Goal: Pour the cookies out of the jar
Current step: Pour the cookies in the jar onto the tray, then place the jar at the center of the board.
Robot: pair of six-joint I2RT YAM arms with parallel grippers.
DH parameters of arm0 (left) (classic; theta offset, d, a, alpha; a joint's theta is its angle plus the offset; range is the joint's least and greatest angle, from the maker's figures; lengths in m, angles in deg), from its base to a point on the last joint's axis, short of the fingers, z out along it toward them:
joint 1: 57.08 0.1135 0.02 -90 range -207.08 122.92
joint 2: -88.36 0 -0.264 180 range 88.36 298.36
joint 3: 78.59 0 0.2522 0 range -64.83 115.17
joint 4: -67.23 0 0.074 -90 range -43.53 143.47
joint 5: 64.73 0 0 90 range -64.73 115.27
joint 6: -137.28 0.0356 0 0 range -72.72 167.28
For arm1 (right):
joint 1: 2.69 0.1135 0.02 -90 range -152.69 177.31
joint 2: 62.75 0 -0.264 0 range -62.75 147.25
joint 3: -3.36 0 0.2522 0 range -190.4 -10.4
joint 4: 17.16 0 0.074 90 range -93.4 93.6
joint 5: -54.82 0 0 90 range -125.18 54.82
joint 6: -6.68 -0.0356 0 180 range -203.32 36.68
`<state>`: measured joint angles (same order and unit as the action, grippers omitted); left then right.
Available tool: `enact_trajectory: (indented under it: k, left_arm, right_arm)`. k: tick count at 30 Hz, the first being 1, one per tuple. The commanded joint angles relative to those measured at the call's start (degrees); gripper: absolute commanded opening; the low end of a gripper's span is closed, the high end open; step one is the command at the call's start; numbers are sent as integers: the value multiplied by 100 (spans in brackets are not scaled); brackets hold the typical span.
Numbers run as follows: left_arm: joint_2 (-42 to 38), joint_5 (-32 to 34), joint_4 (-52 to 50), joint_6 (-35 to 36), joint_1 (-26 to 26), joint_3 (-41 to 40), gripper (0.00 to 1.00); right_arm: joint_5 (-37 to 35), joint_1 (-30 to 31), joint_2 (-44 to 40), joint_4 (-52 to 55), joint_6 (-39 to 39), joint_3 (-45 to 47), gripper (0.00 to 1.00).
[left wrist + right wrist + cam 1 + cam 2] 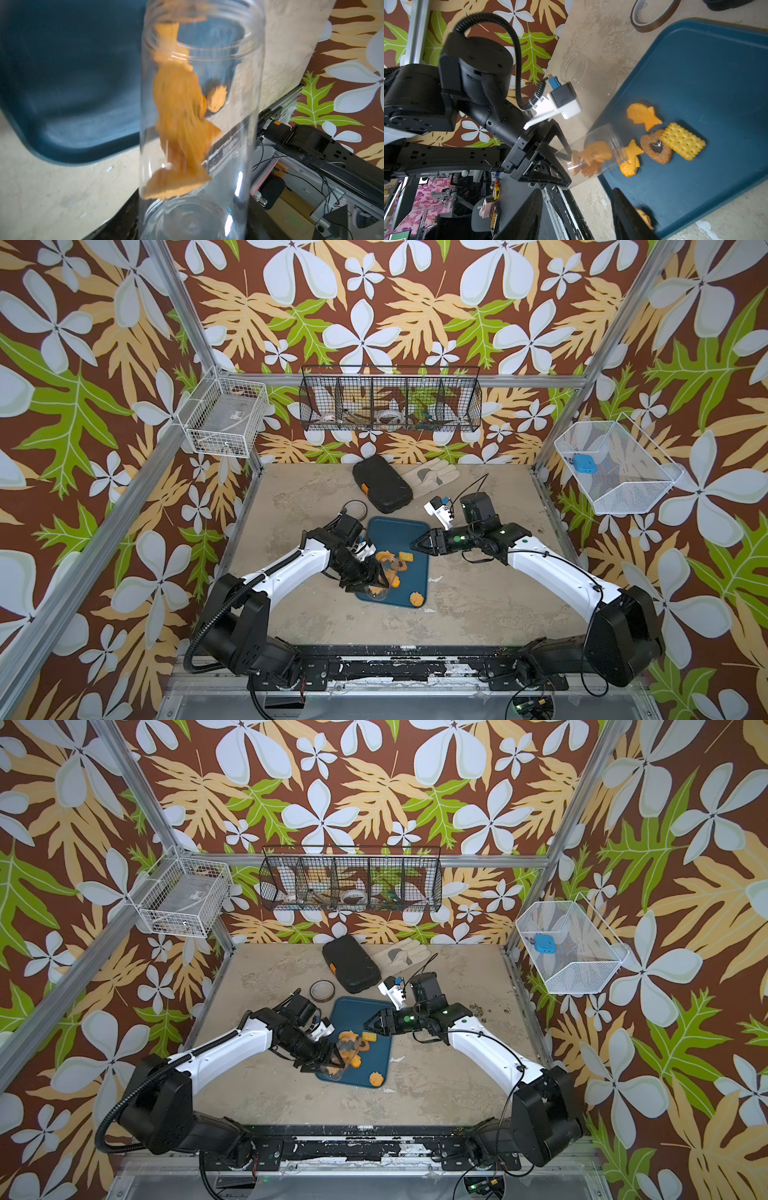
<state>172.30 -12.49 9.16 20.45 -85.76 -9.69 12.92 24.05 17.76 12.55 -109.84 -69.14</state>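
Cookies (178, 116) smear into orange blur inside tilted jar (239, 166).

Even bright light, soft shadows; left wrist view: cookies (178, 116) motion-blurred, glare streaks on jar (234, 145).

cookies (405, 557) on tray (395, 533), jar (376, 594) over its left edge, case (382, 483) behind, glove (432, 475) right of case

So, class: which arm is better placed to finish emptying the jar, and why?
Left. The left hand grips the tilted jar, mouth over the tray, cookies inside. The right hand hovers open and empty nearby.
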Motion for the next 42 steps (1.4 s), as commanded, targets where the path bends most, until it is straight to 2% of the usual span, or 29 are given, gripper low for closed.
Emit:
enact_trajectory:
  k: [1,3,5,7,9,12,14,15,17,30,34,38,42]
  left_arm:
    - [-109,18,89,-51,-25,6,48]
    - [-12,-223,7,-20,12,-12,47]
    - [121,-34,-198,112,-20,404,48]
    - [153,48,-219,232,-1,209,48]
    - [156,-164,-134,110,-3,79,46]
    - [67,358,-4,23,20,507,48]
    - [304,40,-265,230,135,351,45]
    - [304,-17,-243,224,19,349,45]
    - [103,235,-51,19,-74,319,46]
    - [-391,-100,-222,-284,-93,363,46]
    - [-789,195,-402,-150,-89,323,46]
    - [-1330,621,400,42,-108,91,46]
    - [-1960,787,1316,627,-119,-432,45]
  right_arm:
    - [106,-10,-9,-138,132,-11,55]
    - [145,-3,13,-143,139,-10,55]
    - [163,-4,9,-144,156,11,55]
    - [169,-17,5,-126,187,12,55]
    - [165,-28,-12,-91,223,19,55]
    - [189,-33,-48,-143,200,99,55]
    - [214,-45,-22,-99,233,75,55]
    - [202,-48,-29,-66,259,56,55]
    - [208,-64,-66,-92,259,73,55]
    - [297,-168,21,61,379,-46,55]
    - [288,-184,82,170,430,-185,55]
    - [612,-173,273,327,429,-419,55]
    - [626,-17,451,1162,937,-1073,59]
